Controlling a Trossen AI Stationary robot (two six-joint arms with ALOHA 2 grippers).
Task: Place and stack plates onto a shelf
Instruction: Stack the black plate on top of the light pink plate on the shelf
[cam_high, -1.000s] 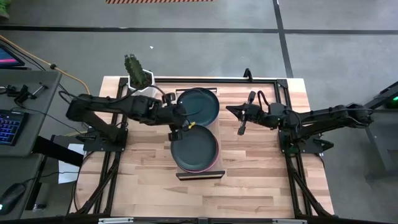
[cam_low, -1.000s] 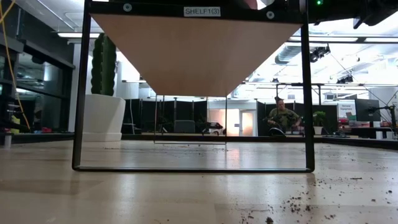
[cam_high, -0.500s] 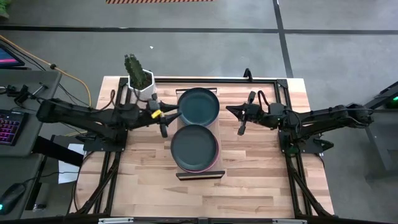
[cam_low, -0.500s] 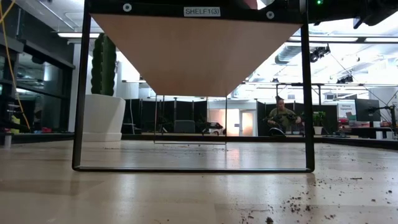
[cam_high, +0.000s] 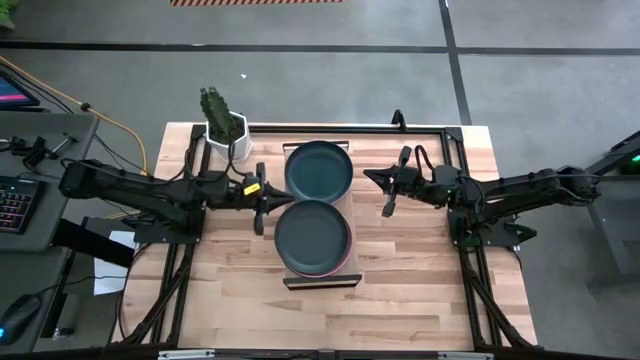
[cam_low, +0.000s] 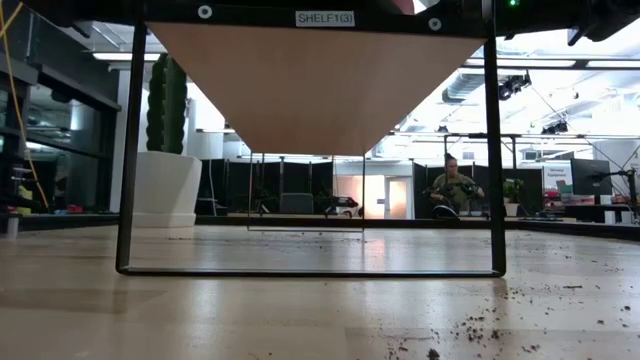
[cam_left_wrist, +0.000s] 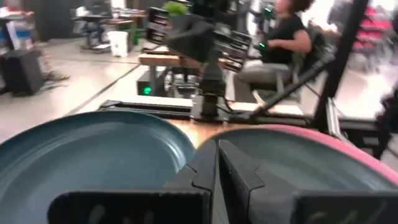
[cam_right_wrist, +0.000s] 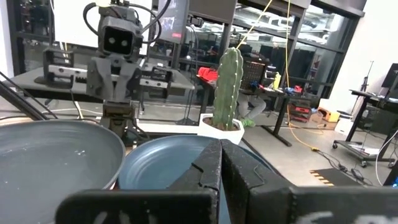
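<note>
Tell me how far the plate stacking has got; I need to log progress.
Done, it seems: two plate stacks sit on the shelf, teal on top, pink rim beneath the nearer. In hand: nothing; left gripper and right gripper are shut, flanking the stacks. Left: no loose plates visible.

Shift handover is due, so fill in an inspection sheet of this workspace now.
Surface: wooden table, crumbs of dirt near the low camera.
Job's things: two stacks on the shelf, each topped by a teal plate; pink plate edge under one.
Clutter: potted cactus at the table's back left corner.
Tools: left tool shut, empty, left of the stacks; right tool shut, empty, on their right.
Cables: yellow cable left of the table.
Surroundings: keyboard on a side desk; seated person far behind.
</note>
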